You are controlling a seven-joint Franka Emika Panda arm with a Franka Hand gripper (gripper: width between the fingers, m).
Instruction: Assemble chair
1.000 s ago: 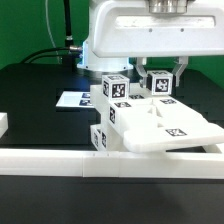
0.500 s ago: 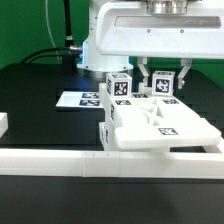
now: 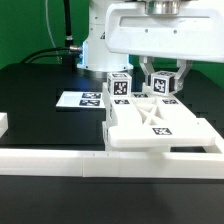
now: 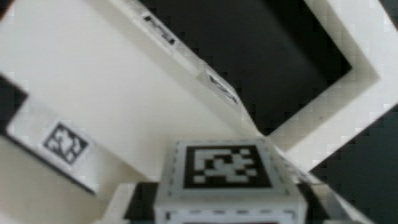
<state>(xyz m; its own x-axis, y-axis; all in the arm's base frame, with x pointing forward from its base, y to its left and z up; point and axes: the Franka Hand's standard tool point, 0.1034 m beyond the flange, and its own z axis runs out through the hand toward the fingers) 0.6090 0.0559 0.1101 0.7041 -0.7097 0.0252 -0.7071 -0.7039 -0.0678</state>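
The partly built chair (image 3: 158, 124) is a cluster of white tagged parts lying just behind the border rail at the exterior view's right, with a flat slab on top. Two tagged cube ends rise at its back. My gripper (image 3: 164, 80) comes down from above and is shut on the right cube-ended leg (image 3: 163, 88). The left cube (image 3: 119, 87) stands free beside it. In the wrist view that leg's tagged cube (image 4: 224, 165) sits between my gripper's (image 4: 224, 200) fingers, with a white chair slab (image 4: 80, 110) carrying a tag beyond it.
The marker board (image 3: 80, 100) lies flat on the black table, to the exterior view's left of the chair. A long white border rail (image 3: 60, 160) runs along the front edge. A small white block (image 3: 3, 123) sits at the far left.
The chair parts have swung round flat on the table to stand squarer to the border rail, and their front slab has shifted toward the exterior view's left. My gripper moved slightly right with the leg in its grip.
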